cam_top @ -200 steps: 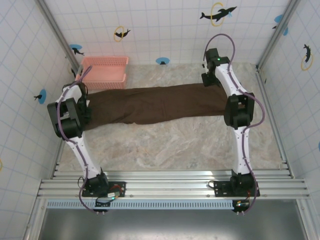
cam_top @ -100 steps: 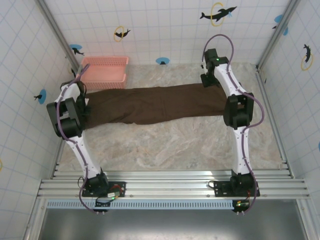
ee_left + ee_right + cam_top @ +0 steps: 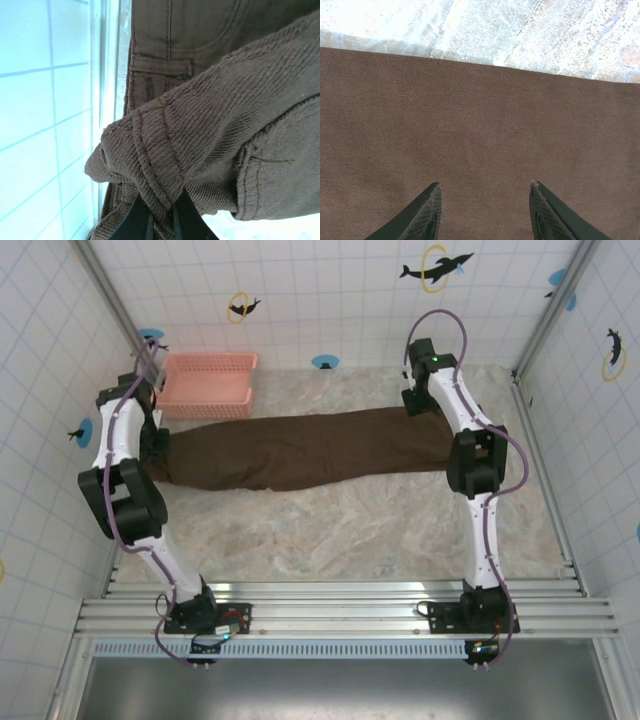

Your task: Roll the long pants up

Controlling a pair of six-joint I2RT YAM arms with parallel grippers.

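From above we see the long pants (image 3: 300,450) stretched across the table (image 3: 350,530), their waist end near the pink basket (image 3: 208,362). At the left wrist, the left gripper (image 3: 162,207) pinches a lifted fold of the waistband, jaws nearly together. At the right wrist, the right gripper (image 3: 485,186) stands with jaws apart over flat cloth.

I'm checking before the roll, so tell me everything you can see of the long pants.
The long pants are dark brown twill-like cloth with stitched seams, a belt loop and a pocket edge at the waist. They lie stretched out across the table, waist to the left, near the pink basket. The left gripper is shut on a bunched waist fold; the right gripper stands open over the leg end.
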